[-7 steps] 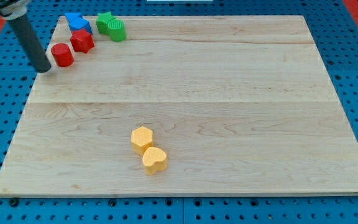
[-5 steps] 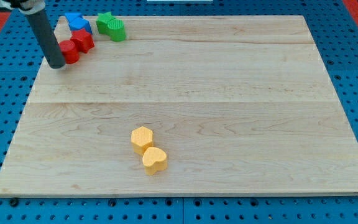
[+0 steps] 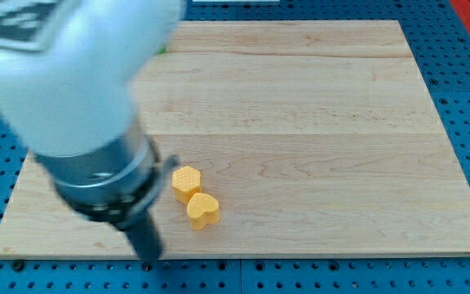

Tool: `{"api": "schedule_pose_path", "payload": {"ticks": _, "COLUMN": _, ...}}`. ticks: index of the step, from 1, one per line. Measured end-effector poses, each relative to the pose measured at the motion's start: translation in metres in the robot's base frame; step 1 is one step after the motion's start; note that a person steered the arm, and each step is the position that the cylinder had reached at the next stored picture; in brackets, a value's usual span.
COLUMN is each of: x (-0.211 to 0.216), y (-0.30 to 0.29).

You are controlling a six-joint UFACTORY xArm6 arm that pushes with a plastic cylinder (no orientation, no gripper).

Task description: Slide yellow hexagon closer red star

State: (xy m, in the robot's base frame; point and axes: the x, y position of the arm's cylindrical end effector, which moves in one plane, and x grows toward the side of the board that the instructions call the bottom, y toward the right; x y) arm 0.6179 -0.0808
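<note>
Yellow hexagon (image 3: pixel 186 181) sits in the lower centre-left of the frame on the pale wooden bench (image 3: pixel 325 139), touching a second yellow block (image 3: pixel 203 210), rounded and heart-like, just below and right of it. My arm (image 3: pixel 72 90) fills the upper left of the frame, big and blurred, and hides that corner of the bench; no red star shows there. My tip (image 3: pixel 148 253) is low in the frame near the bench's bottom edge, left of and below both yellow blocks, apart from them. I carry no gripper, only the dark rod.
</note>
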Motion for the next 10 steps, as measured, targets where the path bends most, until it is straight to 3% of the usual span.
{"api": "schedule_pose_path", "payload": {"ticks": 1, "x": 0.000, "y": 0.062}}
{"api": "schedule_pose_path", "payload": {"ticks": 4, "x": -0.100, "y": -0.022}}
{"api": "schedule_pose_path", "payload": {"ticks": 5, "x": -0.116, "y": -0.030}}
{"api": "schedule_pose_path", "payload": {"ticks": 6, "x": -0.107, "y": -0.002}}
{"api": "schedule_pose_path", "payload": {"ticks": 7, "x": -0.128, "y": 0.004}}
{"api": "schedule_pose_path", "payload": {"ticks": 8, "x": -0.183, "y": -0.017}}
{"api": "schedule_pose_path", "payload": {"ticks": 9, "x": -0.165, "y": 0.003}}
{"api": "schedule_pose_path", "payload": {"ticks": 10, "x": -0.183, "y": 0.020}}
